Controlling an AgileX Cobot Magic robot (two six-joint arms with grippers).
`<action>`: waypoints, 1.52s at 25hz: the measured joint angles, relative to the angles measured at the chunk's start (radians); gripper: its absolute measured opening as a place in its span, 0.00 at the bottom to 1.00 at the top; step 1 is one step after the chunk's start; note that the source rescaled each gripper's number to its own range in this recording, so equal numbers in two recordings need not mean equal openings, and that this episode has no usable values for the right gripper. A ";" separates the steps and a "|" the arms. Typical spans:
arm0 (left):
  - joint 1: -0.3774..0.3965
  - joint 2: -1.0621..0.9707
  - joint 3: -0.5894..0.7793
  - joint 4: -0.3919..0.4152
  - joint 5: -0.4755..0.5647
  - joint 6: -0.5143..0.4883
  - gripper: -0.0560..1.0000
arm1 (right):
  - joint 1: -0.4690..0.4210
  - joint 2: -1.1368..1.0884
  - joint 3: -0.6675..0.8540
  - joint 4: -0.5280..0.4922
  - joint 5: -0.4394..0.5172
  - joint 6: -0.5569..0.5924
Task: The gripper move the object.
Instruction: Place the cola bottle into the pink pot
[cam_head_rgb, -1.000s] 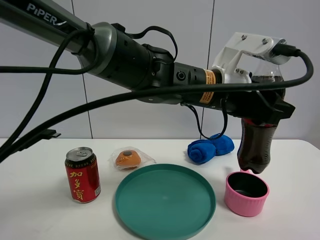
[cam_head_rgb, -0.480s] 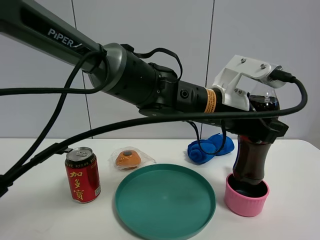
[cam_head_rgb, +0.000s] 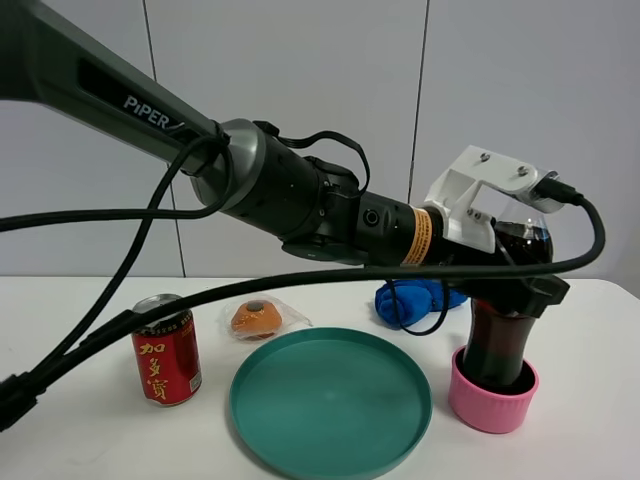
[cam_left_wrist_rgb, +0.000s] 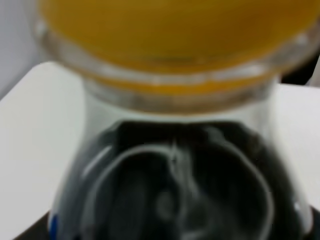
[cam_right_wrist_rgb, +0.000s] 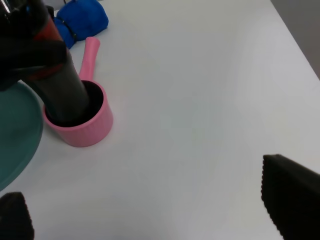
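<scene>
Tabletop (cam_head_rgb: 80, 440), white, stretched beneath everything. Above it, left arm (cam_head_rgb: 270, 190), black and grey, lettered PIPER, reaching in from the left of the high view. At its end, left gripper (cam_head_rgb: 512, 292), with white bracket (cam_head_rgb: 475, 185) on top and orange-labelled wrist (cam_head_rgb: 420, 235) behind. Dark jaws pinched tight round the waist of cola bottle (cam_head_rgb: 495, 345), one on either side, no gap showing.

Lower and to the left of that gripper, round green plate (cam_head_rgb: 330, 400), flat on the table, rim close beside pink cup (cam_head_rgb: 490, 400).

Bottle itself: tall, clear plastic, dark cola up into the domed shoulder. Pale curved glints on the wall in the left wrist view, with yellow cap (cam_left_wrist_rgb: 170, 35) blurred and close. A sliver of red label peeping past the jaws in the right wrist view. Held about upright, base sunk into the pink cup straight below the gripper, bottom end hidden behind the cup wall.

From the cup, pink handle (cam_right_wrist_rgb: 90, 52) sticking out toward blue cloth (cam_head_rgb: 405, 300), rolled, lying behind and beneath the wrist. Far to the left of the gripper, red drink can (cam_head_rgb: 165, 350), upright, gold characters on its side. Between can and gripper, farther back, small orange bun (cam_head_rgb: 258, 318) in a clear wrapper.

Off to the side, right gripper (cam_right_wrist_rgb: 152, 210), well apart from the cup, fingers (cam_right_wrist_rgb: 292, 195) spread wide with only bare table between.
</scene>
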 joint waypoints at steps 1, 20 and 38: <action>0.000 0.003 0.000 0.000 0.000 0.000 0.05 | 0.000 0.000 0.000 0.000 0.000 0.000; 0.000 0.022 -0.008 -0.022 -0.054 0.090 0.20 | 0.000 0.000 0.000 0.000 0.000 0.000; 0.000 -0.057 -0.015 -0.045 -0.020 0.092 0.40 | 0.000 0.000 0.000 0.000 0.000 0.000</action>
